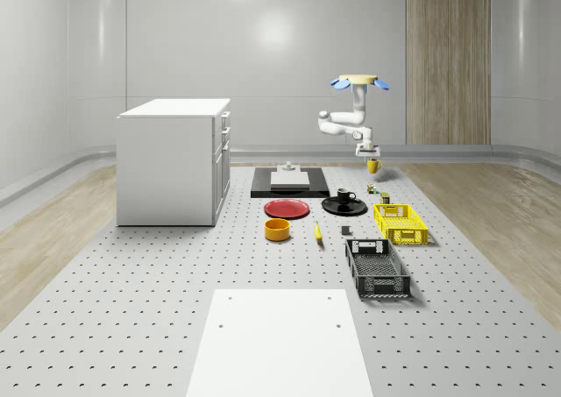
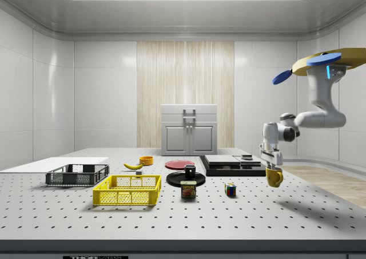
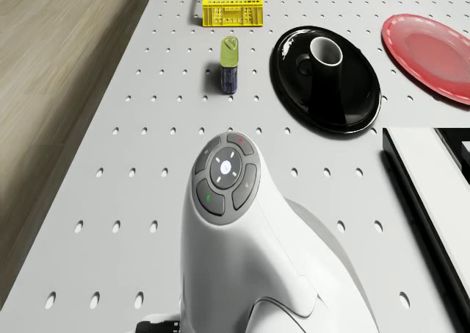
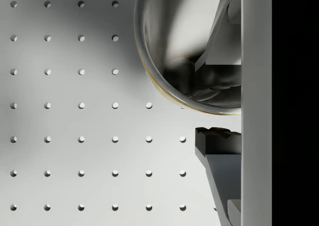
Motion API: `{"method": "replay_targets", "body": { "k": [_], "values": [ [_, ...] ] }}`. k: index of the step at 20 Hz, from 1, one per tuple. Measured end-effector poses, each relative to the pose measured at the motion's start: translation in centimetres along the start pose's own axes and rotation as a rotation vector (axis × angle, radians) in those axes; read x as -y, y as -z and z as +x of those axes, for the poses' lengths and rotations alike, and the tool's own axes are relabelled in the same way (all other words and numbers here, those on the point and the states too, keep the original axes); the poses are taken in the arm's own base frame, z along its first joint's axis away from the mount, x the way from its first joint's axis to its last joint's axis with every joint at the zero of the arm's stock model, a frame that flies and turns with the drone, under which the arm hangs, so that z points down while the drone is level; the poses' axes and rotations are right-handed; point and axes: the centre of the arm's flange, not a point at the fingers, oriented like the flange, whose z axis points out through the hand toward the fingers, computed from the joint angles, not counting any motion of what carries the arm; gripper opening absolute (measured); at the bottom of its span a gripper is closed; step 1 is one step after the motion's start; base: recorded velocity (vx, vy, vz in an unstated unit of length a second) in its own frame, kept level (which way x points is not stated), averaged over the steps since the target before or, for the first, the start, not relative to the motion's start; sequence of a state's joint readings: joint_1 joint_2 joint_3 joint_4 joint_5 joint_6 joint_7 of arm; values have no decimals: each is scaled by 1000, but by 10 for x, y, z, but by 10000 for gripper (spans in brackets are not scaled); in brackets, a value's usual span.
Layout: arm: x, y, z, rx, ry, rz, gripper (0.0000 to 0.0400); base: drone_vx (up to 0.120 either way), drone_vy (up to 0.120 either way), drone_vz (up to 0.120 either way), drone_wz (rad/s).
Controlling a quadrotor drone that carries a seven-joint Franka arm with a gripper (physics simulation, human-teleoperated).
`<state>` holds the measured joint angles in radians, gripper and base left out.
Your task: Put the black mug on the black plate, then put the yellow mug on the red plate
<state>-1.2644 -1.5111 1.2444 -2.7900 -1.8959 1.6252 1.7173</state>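
Fingers [image 4: 219,136] clamped on the yellow mug [image 2: 274,176] rim, one inside, one outside, so we carry it clear above the table [image 1: 131,327]. Drone [image 1: 358,81] hovers far right of the red plate [image 1: 287,209]. Black mug [image 1: 345,196] sits on black plate [image 1: 333,208]. We judge the mug rigid, light, glossy, maybe slippery; rim pinch suits.

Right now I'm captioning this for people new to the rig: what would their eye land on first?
Probably the drone hovering over the table's end at the side view's right, its gripper shut on the yellow mug, held clear above the table. Next, the black mug already sits on the black plate, with the red plate bare beside it.
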Motion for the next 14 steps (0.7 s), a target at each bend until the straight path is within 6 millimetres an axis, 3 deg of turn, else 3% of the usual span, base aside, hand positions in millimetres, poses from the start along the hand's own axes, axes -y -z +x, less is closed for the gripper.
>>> {"method": "replay_targets", "body": {
  "k": [3,8,14],
  "values": [
    [0,2,0,0,0,0,110,13,-67,120,0],
    [0,3,0,0,0,0,110,120,-120,120,0],
    [0,4,0,0,0,0,110,120,-120,0,0]
  ]
}}
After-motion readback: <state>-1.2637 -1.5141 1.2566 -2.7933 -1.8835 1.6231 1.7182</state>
